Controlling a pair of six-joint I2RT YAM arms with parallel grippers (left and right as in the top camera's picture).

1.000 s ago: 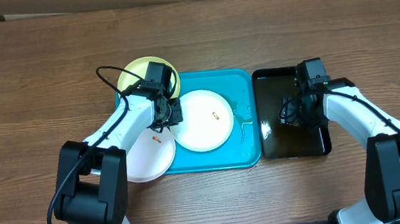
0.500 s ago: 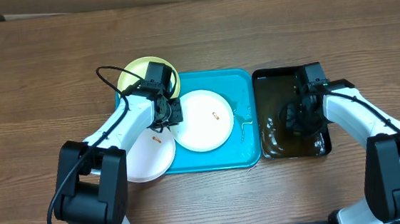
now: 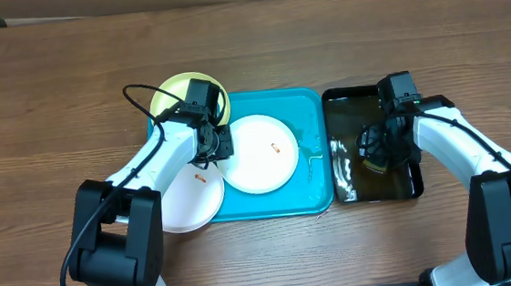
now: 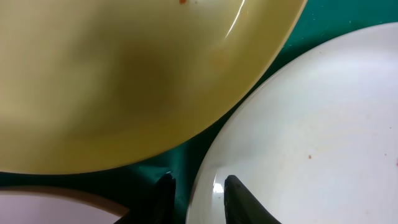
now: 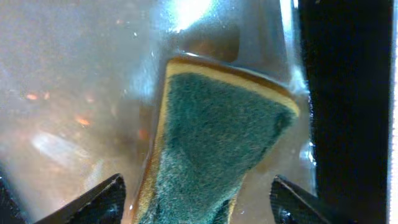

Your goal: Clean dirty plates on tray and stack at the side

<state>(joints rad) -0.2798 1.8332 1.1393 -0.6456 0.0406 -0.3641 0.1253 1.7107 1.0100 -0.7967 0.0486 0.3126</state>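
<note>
Reaching in from the near left, the left arm (image 3: 161, 160) slants over the near white plate (image 3: 187, 203) and sets the left hand (image 3: 216, 144) low at the left rim of the centre white plate (image 3: 258, 154). From the wrist camera its two fingertips (image 4: 233, 190) straddle that rim, one outside and one over the plate; they are part open, not clenched on it.

The right arm (image 3: 452, 141) bends inward over the black tray (image 3: 348, 104), with the right hand (image 3: 376, 147) pointed down into its wet floor. It is open over a sponge (image 5: 217, 137) (green scouring face, yellow edge), which narrows between the fingers.

The centre plate lies on the turquoise tray (image 3: 303, 112), and only a thin strip of tray separates it from the yellow-green plate (image 3: 178, 90) at the tray's far-left corner. The near white plate overhangs the tray's near-left corner onto the desk (image 3: 67, 66). The tray's right part is bare and wet, and the black tray stands just beside it. Wood desk stretches wide to the left and behind.
</note>
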